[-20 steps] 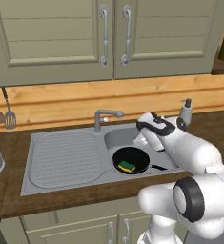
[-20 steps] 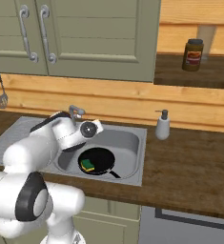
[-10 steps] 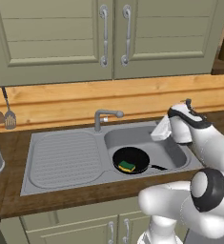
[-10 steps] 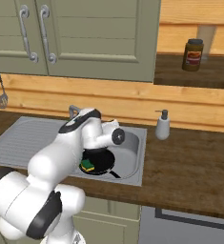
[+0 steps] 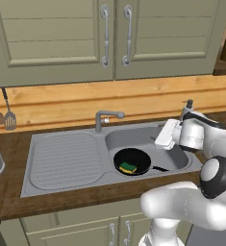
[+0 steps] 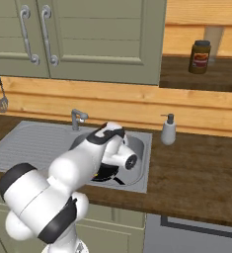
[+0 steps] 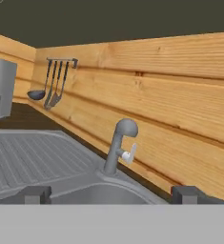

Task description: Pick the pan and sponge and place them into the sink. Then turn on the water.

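The pan (image 5: 132, 161) lies in the sink (image 5: 61, 161) basin with the sponge (image 5: 128, 167) resting inside it. From the right base view, the white arm covers most of the pan (image 6: 107, 174) and hides nearly all of the sponge. The end effector (image 7: 111, 195) hovers over the basin's right side, its jaws wide apart and empty, only the tips visible, facing the faucet (image 7: 119, 145). A soap dispenser (image 6: 168, 130) stands on the desk (image 6: 196, 168); in the left base view the arm conceals its lower part.
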Controlling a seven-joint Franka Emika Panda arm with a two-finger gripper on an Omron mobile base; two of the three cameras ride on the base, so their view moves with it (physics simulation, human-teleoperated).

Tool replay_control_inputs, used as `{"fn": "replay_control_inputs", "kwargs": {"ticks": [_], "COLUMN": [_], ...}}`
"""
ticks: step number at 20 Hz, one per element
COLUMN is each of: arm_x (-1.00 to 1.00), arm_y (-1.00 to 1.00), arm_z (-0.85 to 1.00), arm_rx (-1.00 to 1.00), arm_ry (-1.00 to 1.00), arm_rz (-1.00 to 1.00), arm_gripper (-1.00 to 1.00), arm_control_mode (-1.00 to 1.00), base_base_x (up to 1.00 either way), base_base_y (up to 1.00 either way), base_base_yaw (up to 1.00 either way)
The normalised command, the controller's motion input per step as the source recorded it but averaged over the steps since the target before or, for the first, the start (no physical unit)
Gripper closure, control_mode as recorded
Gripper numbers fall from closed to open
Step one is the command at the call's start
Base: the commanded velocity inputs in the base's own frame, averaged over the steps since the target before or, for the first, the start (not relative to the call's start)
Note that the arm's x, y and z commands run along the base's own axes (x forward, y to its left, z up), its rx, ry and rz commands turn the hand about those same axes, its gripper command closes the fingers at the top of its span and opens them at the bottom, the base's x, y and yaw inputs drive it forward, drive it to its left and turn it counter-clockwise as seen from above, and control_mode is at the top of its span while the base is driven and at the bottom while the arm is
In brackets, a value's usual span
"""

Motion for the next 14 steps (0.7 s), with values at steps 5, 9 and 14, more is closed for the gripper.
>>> {"fn": "replay_control_inputs", "kwargs": {"ticks": [5,9,14], "arm_x": [0.00,0.14,0.40], "arm_y": [0.10,0.24,0.22], "arm_z": [0.00,0.00,0.00], "arm_rx": [0.10,0.06,0.02], "arm_ry": [-0.23,-0.18,-0.03], "arm_rz": [0.03,0.00,0.00], "arm_gripper": [-1.00,-1.00,-1.00], "arm_control_mode": [-1.00,-1.00,-1.00], "base_base_x": [0.00,0.00,0.00], "base_base_y": [0.00,0.00,0.00], "base_base_yaw": [0.00,0.00,0.00]}}
